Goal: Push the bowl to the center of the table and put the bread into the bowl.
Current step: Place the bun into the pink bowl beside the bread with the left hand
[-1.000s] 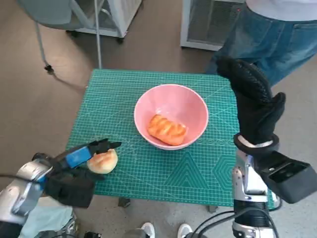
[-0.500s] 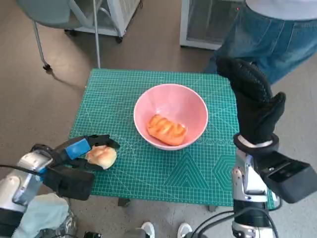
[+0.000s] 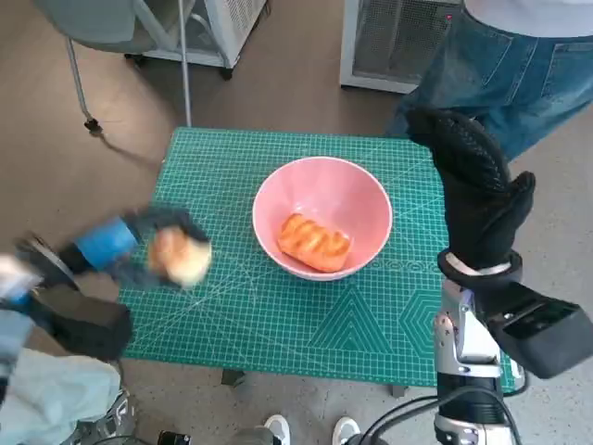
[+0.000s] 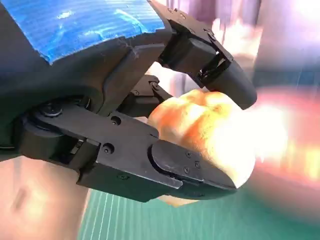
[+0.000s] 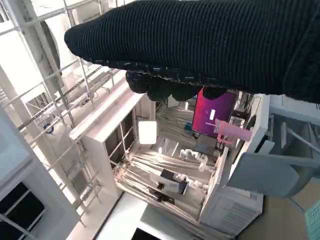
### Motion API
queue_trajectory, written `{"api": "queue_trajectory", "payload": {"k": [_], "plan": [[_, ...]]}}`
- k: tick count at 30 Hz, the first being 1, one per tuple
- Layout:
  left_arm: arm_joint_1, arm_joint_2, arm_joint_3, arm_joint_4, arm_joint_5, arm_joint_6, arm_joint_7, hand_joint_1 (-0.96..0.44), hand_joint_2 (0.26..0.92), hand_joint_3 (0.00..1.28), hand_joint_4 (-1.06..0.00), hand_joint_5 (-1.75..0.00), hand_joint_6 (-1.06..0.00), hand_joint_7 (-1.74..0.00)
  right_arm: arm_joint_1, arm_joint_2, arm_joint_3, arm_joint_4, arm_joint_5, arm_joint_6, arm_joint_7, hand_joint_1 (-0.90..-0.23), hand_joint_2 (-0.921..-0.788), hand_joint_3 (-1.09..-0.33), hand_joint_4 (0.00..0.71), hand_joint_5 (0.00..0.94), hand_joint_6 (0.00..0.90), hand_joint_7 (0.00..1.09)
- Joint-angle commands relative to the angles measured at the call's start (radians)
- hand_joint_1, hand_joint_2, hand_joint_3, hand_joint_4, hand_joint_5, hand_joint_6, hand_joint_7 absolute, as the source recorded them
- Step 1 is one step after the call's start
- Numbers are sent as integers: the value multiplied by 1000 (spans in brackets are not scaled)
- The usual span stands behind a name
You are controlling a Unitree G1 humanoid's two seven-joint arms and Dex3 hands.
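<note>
Lifted off the counter [image 3: 232, 315] since a second ago: round bread [image 3: 179, 256], gripped by left robot hand [image 3: 139, 248], blurred | pink bowl [image 3: 357, 190] mid-counter, holding striped bread [image 3: 315, 241] | right robot hand [image 3: 473, 190] raised upright, empty, fingers straight together, spread not judgeable

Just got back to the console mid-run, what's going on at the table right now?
The left hand grips a round bread roll between its fingers, blurred with motion, above the green mat to the left of the pink bowl. The bowl sits about mid-table and already holds a glazed bread. The right hand is raised at the table's right edge, holding nothing. A person in jeans stands beyond the table.
</note>
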Motion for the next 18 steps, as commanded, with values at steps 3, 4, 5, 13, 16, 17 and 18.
{"api": "queue_trajectory", "payload": {"k": [3,4,5,13,16,17,18], "plan": [[-132,-90,0,35,78,-114,206,0,921,129,-601,-1237,-575,-1239,-3,2,-5,30,2,-5,3,-585,-921,-788,257,47,-1,698],[-153,-109,-9,38,102,-122,239,0,921,129,-601,-1237,-574,-1239,-4,2,-5,32,3,-6,4,-585,-921,-788,257,48,-1,698],[-169,-122,-16,42,121,-129,264,0,921,133,-597,-1240,-570,-1245,-5,2,-6,34,4,-8,5,-586,-921,-788,257,48,-1,698],[-273,-221,-112,46,245,-110,337,-1,921,149,-587,-1259,-547,-1262,-3,2,-2,34,8,-16,13,-586,-921,-786,257,50,-1,700],[-317,-265,-157,73,266,-97,329,-1,921,151,-584,-1269,-545,-1258,-2,-1,-4,37,13,-19,19,-586,-921,-786,256,51,-1,701],[-328,-274,-168,82,272,-93,329,-1,921,151,-582,-1271,-546,-1256,-2,-2,-5,39,14,-20,20,-586,-921,-786,257,51,-1,701],[-340,-287,-180,92,282,-88,329,-1,920,151,-581,-1273,-548,-1255,-1,-3,-6,38,15,-20,21,-586,-921,-785,257,52,-1,701]]}}
